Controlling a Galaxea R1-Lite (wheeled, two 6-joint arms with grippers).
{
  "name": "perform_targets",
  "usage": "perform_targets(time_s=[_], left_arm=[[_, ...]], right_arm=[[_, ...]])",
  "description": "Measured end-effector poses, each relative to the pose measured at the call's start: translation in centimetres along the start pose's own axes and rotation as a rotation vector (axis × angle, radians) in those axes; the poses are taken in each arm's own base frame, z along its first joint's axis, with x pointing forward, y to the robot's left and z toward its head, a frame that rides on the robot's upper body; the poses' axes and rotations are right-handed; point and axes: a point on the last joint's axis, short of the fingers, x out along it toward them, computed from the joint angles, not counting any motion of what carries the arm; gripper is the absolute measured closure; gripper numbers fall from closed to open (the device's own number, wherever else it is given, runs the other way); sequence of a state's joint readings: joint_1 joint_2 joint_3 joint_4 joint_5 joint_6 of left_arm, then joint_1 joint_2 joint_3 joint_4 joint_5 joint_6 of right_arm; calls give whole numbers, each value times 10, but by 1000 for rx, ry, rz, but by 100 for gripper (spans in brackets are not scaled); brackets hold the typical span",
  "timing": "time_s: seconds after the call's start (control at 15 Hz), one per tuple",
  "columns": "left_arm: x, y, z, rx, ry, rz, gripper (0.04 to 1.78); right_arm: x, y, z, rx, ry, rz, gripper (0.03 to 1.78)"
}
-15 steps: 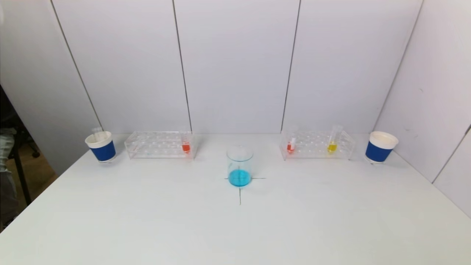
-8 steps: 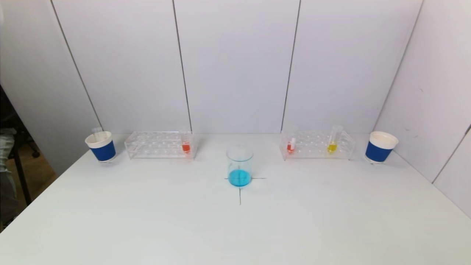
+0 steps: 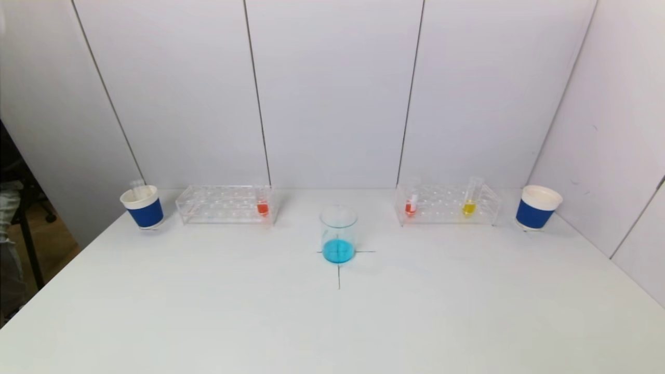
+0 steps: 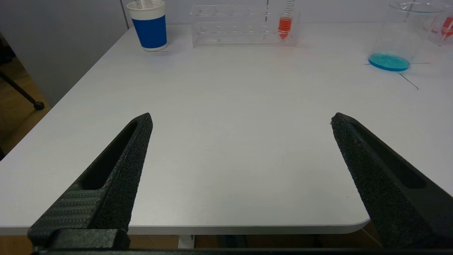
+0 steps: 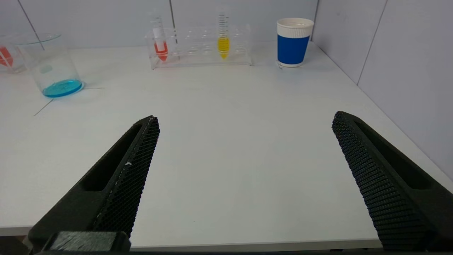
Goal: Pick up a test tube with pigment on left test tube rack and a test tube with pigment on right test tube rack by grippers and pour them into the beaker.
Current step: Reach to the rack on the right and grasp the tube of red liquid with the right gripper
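Observation:
A clear beaker with blue liquid stands at the table's middle on a drawn cross. The left test tube rack holds one tube of orange-red pigment at its right end. In the right test tube rack stand a red tube and a yellow tube. Neither arm shows in the head view. My left gripper hangs open over the table's near edge, far from its rack. My right gripper is likewise open and empty at the near edge, with its rack far ahead.
A blue-and-white paper cup with an empty tube in it stands left of the left rack. Another cup stands right of the right rack. White wall panels close the back and right side. The table's left edge drops to the floor.

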State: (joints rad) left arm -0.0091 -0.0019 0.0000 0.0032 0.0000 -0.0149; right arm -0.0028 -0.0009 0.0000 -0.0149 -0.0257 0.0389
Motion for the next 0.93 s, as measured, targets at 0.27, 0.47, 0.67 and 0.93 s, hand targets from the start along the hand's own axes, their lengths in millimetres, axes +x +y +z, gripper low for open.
perform_targets(time_s=[0.27,0.47,0.67,0.93], left_arm=[[0,0,0,0,0,0,6],[0,0,0,0,0,0,6],[0,0,0,0,0,0,6],[0,0,0,0,0,0,6]], right_arm=[[-3,0,8,1,-20,6,4],[-6,1,19,1,-60,8,4],[-11,1,31,-5,-87,10,4],[-22,2,55,-9,-114,30,4]])
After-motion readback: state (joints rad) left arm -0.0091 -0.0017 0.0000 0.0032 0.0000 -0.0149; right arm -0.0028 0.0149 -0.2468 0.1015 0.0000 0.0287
